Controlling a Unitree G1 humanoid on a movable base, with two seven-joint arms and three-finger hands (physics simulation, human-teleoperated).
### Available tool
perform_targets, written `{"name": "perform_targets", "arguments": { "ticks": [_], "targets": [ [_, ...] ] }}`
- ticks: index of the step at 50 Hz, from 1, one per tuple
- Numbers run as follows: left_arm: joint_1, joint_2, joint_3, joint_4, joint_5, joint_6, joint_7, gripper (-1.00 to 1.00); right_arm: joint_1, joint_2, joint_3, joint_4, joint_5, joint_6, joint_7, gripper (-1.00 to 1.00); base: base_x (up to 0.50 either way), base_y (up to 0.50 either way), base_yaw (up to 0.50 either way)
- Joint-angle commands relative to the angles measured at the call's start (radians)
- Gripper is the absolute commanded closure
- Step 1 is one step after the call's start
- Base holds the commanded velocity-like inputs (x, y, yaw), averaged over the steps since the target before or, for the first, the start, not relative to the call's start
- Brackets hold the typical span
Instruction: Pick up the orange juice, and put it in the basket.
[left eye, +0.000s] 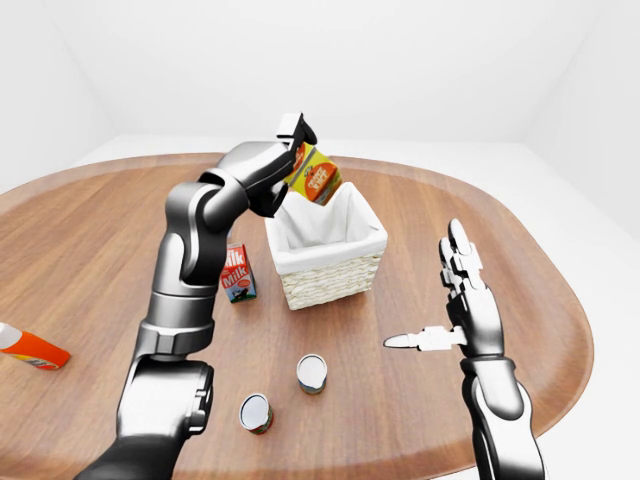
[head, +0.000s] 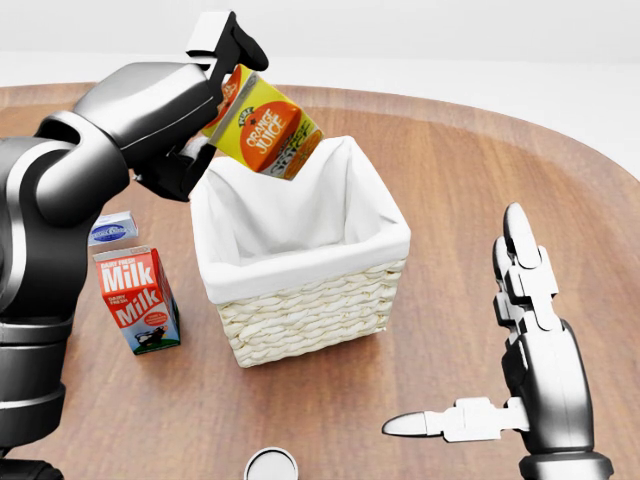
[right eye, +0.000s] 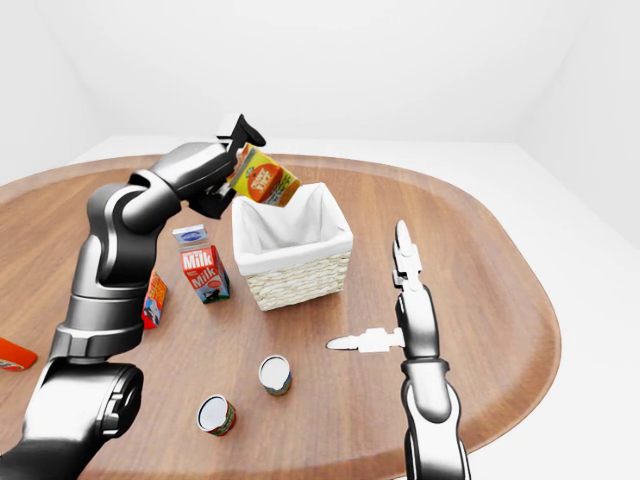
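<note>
While tilted, the carton (head: 268, 131) reads "ORANGE JUICE" above the basket (head: 310, 310).

Orange juice (head: 268, 135) tilted, above basket (head: 300, 285) rim

the basket (head: 310, 305) mouth is open, its white lining bare inside; the left hand (head: 205, 95) with the orange juice (head: 265, 125) hangs over its top-left corner in the head view. milk carton (head: 138, 298) stands just beside the basket's left wall; 2 cans (left eye: 312, 372) sit nearer the table's (left eye: 90, 250) bottom edge.
</note>
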Motion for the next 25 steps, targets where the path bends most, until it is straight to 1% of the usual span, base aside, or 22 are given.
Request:
{"name": "perform_targets", "arguments": {
  "ticks": [1, 5, 9, 12, 17, 21, 23, 25],
  "targets": [
    [-0.077, -0.040, -0.017, 0.171, 0.017, 0.000, 0.000, 1.00, 0.003, 0.001, 0.001, -0.002, 0.001, 0.000, 0.002, -1.00, 0.00, 0.00, 0.00],
    [-0.102, -0.044, -0.028, 0.262, 0.055, 0.000, 0.000, 1.00, 0.005, 0.000, 0.000, -0.004, 0.002, -0.001, 0.002, -1.00, 0.00, 0.00, 0.00],
    [-0.145, -0.057, -0.035, 0.373, 0.075, 0.000, 0.000, 1.00, 0.005, 0.001, 0.001, -0.001, 0.001, -0.003, 0.002, -1.00, 0.00, 0.00, 0.00],
    [-0.166, -0.065, -0.041, 0.415, 0.089, 0.000, 0.000, 1.00, 0.007, 0.001, 0.001, -0.007, 0.002, 0.001, 0.003, -1.00, 0.00, 0.00, 0.00],
    [-0.154, -0.081, -0.054, 0.448, 0.115, 0.000, 0.000, 1.00, 0.006, 0.000, 0.000, -0.005, 0.003, -0.002, 0.005, -1.00, 0.00, 0.00, 0.00],
    [-0.167, -0.085, -0.058, 0.499, 0.132, 0.000, 0.002, 1.00, 0.005, 0.000, 0.001, 0.000, 0.002, -0.005, 0.004, -1.00, 0.00, 0.00, 0.00],
    [-0.175, -0.090, -0.059, 0.523, 0.136, 0.000, 0.019, 1.00, 0.006, 0.000, 0.001, -0.005, 0.003, -0.001, 0.006, -1.00, 0.00, 0.00, 0.00],
    [-0.181, -0.093, -0.061, 0.541, 0.138, 0.000, 0.031, 1.00, 0.007, 0.001, 0.003, -0.002, 0.001, -0.003, 0.005, -1.00, 0.00, 0.00, 0.00]
  ]
}}
